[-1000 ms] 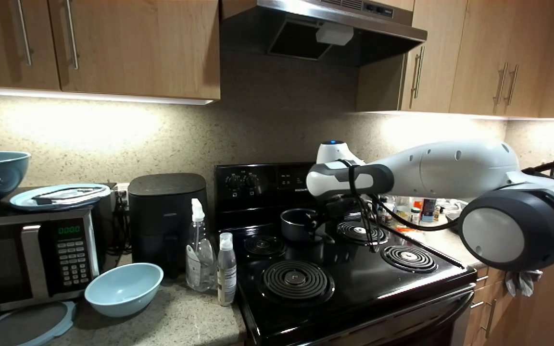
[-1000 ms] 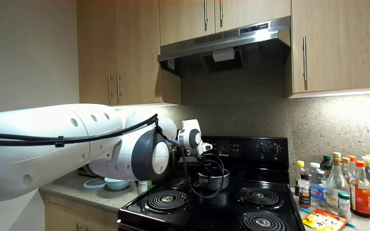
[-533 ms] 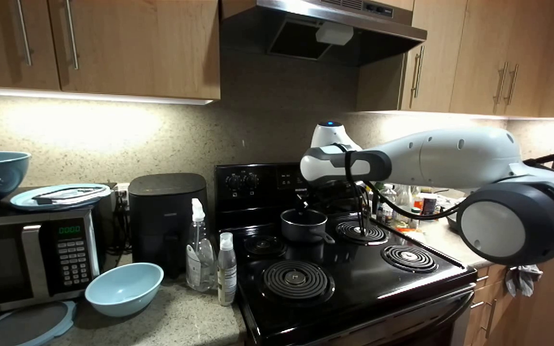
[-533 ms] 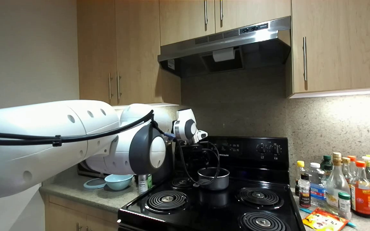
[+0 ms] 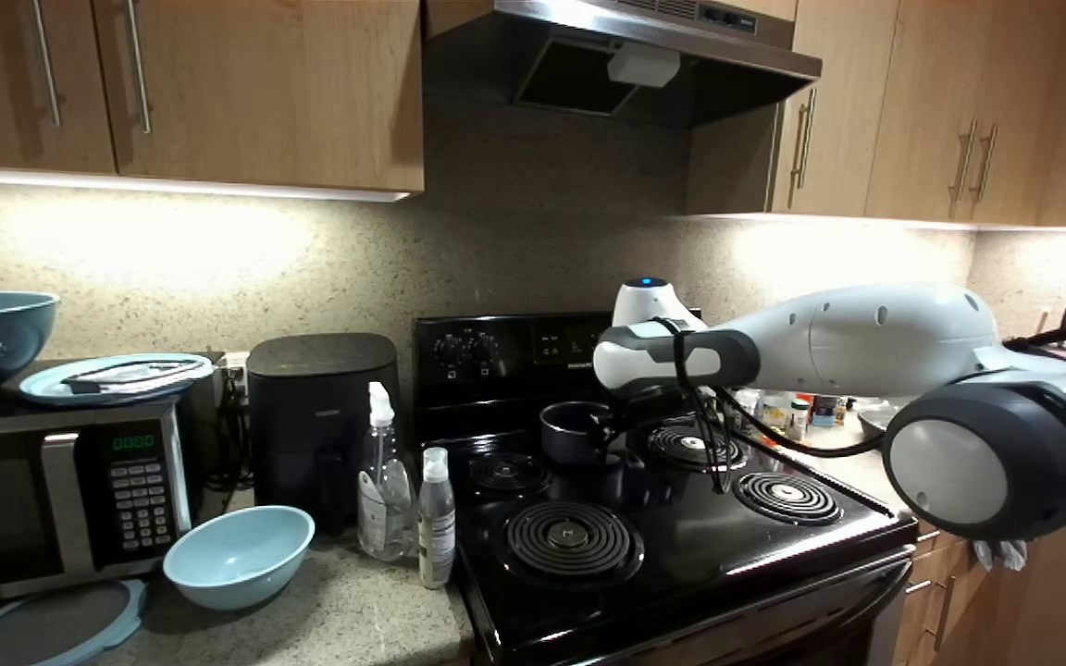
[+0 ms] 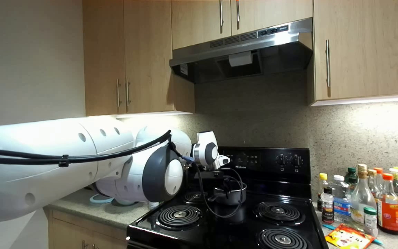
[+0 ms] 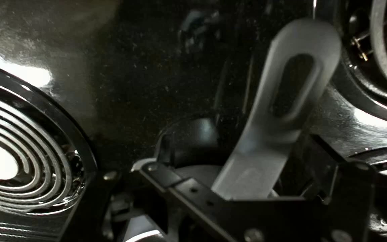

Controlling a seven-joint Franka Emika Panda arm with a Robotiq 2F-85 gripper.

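My gripper (image 7: 232,156) stands wide, with the handle (image 7: 270,134) of a pot (image 5: 565,449) between its jaws; whether they touch, I cannot tell. The pot sits on the stove (image 5: 681,555), between the far burners (image 5: 507,472).

A lidless dark-gray pot (image 6: 231,197) (slotted handle (image 7: 269,134) jutting out) stands upright on the black stovetop (image 5: 681,569).

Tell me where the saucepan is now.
In an exterior view, just right of the picture's middle, the saucepan stands on the stovetop between the rear left burner and rear right burner. Its handle shows in the wrist view.
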